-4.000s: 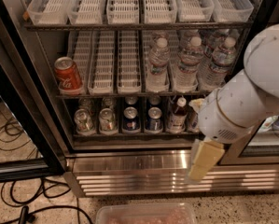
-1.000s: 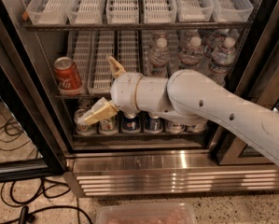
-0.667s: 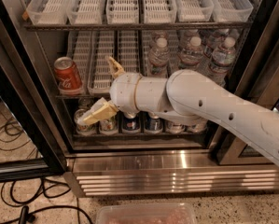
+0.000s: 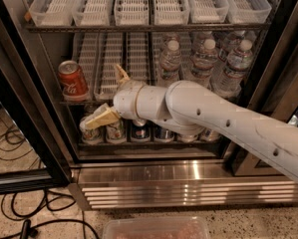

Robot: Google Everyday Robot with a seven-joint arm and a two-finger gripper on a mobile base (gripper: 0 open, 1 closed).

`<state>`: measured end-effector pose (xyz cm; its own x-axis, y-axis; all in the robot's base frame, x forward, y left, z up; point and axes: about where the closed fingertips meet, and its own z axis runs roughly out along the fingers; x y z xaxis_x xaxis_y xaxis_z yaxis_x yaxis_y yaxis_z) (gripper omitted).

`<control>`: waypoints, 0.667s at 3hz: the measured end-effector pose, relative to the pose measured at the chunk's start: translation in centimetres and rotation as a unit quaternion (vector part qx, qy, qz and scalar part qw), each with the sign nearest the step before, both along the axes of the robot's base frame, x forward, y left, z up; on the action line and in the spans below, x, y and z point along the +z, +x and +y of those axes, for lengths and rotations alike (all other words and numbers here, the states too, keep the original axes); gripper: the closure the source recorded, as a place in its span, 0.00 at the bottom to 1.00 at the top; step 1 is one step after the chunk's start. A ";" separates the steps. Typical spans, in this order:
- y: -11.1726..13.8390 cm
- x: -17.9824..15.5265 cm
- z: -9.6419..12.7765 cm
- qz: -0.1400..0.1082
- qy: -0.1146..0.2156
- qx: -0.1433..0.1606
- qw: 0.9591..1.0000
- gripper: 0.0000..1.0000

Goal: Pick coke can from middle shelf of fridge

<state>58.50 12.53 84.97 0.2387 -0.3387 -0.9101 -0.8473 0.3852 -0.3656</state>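
The red coke can (image 4: 73,80) stands tilted at the left end of the middle shelf (image 4: 108,68), in the open fridge (image 4: 153,171). My white arm reaches in from the right. My gripper (image 4: 108,96) is open, with one cream finger (image 4: 102,119) pointing left and down in front of the lower cans and the other finger (image 4: 121,74) pointing up before the white lane trays. The gripper is just to the right of the coke can and slightly below it, not touching it.
Clear water bottles (image 4: 203,59) fill the right of the middle shelf. Small cans (image 4: 138,132) line the rack below. White trays (image 4: 133,4) sit on the rack above. The dark door frame (image 4: 24,108) stands at left, cables (image 4: 19,218) lie on the floor, a plastic bin (image 4: 156,229) below.
Four seconds ago the arm hung at the lower right outside the fridge; it has swung left to the coke can. Over the last second it has hardly moved.
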 end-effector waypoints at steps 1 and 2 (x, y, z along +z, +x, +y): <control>1.8 -0.4 0.6 0.009 0.005 -0.009 1.000 0.00; 2.8 -0.4 1.4 0.014 0.008 -0.008 1.000 0.09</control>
<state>61.31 13.92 84.56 0.2080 -0.3284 -0.9214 -0.8510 0.4036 -0.3360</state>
